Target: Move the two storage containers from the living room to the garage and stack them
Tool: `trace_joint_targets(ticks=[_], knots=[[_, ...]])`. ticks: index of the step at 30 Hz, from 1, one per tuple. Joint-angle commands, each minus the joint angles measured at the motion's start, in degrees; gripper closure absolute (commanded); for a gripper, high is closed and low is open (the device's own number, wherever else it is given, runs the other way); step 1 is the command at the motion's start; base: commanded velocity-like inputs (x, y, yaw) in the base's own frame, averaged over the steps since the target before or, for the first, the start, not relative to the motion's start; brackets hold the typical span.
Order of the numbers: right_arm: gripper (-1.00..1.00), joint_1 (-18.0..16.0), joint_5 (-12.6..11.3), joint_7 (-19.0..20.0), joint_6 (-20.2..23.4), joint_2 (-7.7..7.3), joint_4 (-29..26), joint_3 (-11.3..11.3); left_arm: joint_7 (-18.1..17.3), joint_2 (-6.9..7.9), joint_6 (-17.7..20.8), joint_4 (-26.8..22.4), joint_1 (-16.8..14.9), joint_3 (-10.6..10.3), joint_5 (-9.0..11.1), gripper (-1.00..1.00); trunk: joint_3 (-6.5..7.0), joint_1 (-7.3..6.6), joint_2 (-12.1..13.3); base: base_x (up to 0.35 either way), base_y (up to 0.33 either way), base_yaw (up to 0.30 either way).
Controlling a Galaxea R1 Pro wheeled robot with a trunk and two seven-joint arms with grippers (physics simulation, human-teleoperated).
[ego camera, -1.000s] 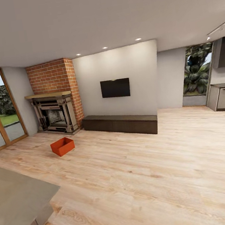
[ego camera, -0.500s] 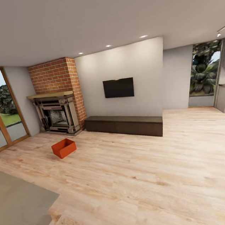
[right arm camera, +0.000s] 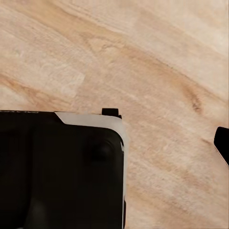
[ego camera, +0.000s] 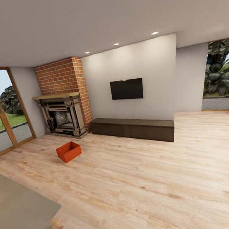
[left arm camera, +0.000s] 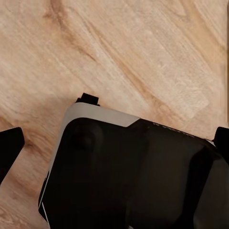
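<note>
Where the light wood-plank floor point(ego camera: 145, 175) of the living room spreads out under the head camera, 1 orange-red rectangular open-top storage container point(ego camera: 68, 152) sits on the planks at the left, set at an angle, well apart from the robot. It lies near and in front of the red-brick fireplace point(ego camera: 62, 100) with its carved stone surround, which stands in the far left corner. Left of the fireplace are the wood-framed glass doors point(ego camera: 1, 112), with grass and shrubs outside. To the right of the brick column, a plain pale wall carries a flat black television screen point(ego camera: 127, 89), and a long, low dark brown cabinet point(ego camera: 133, 129) runs along the base of that wall, just beside the fireplace. Farther right, a window point(ego camera: 221, 74) shows large green leaves. Small round ceiling lights point(ego camera: 154, 33) glow above the wall. At the near left corner a flat grey slab surface point(ego camera: 19, 211) juts into the head view.

The left wrist view looks down at the plank floor point(left arm camera: 143, 52), with the robot's black and pale grey body point(left arm camera: 129, 176) just below it; dark finger parts show at the edges, but whether the left gripper is spread or closed cannot be told. The right wrist view shows the same kind of planks point(right arm camera: 157, 62) and a black body panel with a pale edge point(right arm camera: 62, 167); the right gripper's opening cannot be told either. Nothing is seen held by either.
</note>
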Motion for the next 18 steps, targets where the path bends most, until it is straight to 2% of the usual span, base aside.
trace_joint_targets(ticks=[1,18], knots=[[-1.00,-0.04,0.14,0.10,-0.23,0.01,0.11,0.01,0.14,0.00,0.22,-0.02,-0.01,-0.49,0.50,-1.00,-0.02,0.05,-0.03,0.324,0.000,0.001],[-1.00,-0.04,0.25,0.02,-0.43,-0.29,0.11,0.16,0.14,0.00,0.24,-0.02,-0.02,-0.49,0.50,-1.00,-0.02,0.05,-0.03,0.324,0.000,0.000]])
